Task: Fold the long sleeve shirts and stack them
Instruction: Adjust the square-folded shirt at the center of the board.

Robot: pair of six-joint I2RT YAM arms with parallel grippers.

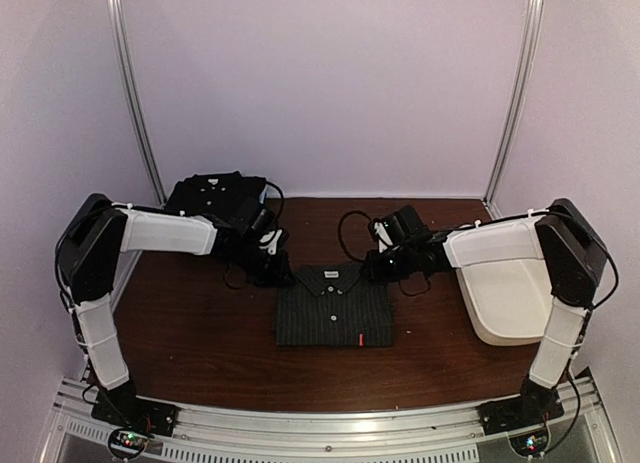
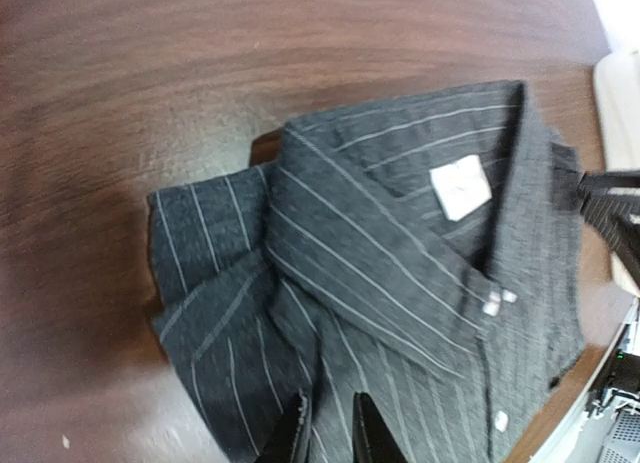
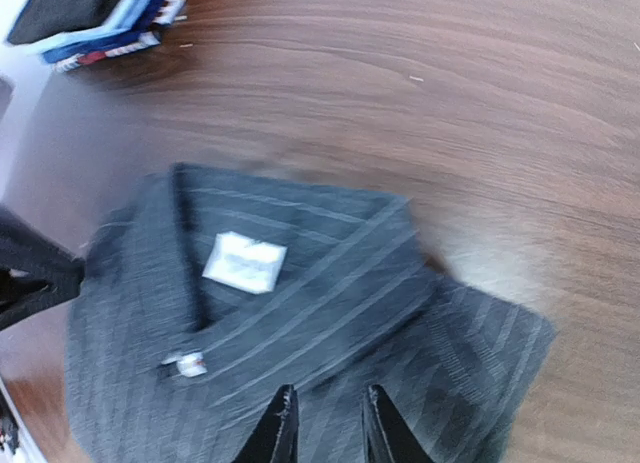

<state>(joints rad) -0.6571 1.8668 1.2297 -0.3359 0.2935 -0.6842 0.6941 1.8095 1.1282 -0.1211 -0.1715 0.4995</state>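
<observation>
Nearest the arm bases, the dark brown wooden desk [image 1: 200, 333] carries the charcoal-black pinstriped collared shirt [image 1: 333, 308] at its middle. It is already folded into a tidy rectangle, placket up, hem toward the bases and collar away from them. Just beyond its collar end the two arms meet it from either side: the left gripper [image 1: 274, 267] by the shirt's right shoulder and the right gripper [image 1: 378, 262] by its left shoulder. In the left wrist view the left gripper [image 2: 330, 435] has its fingers slightly apart over the striped cloth, with nothing pinched between them. The right wrist view shows the same of the right gripper [image 3: 325, 428], with a somewhat wider gap. The folding of this shirt looks finished, so the step in hand is judged to be the pickup for stacking. To the right, the white plastic tub [image 1: 508, 295] sits under the right forearm. Farthest off, in the back left corner, waits the stack of folded shirts [image 1: 215, 193], black on top with light blue below. The next move likely calls for both grippers to close on the shoulder folds through all layers. They would then lift evenly so the fold holds, and carry the shirt squarely onto that stack.
</observation>
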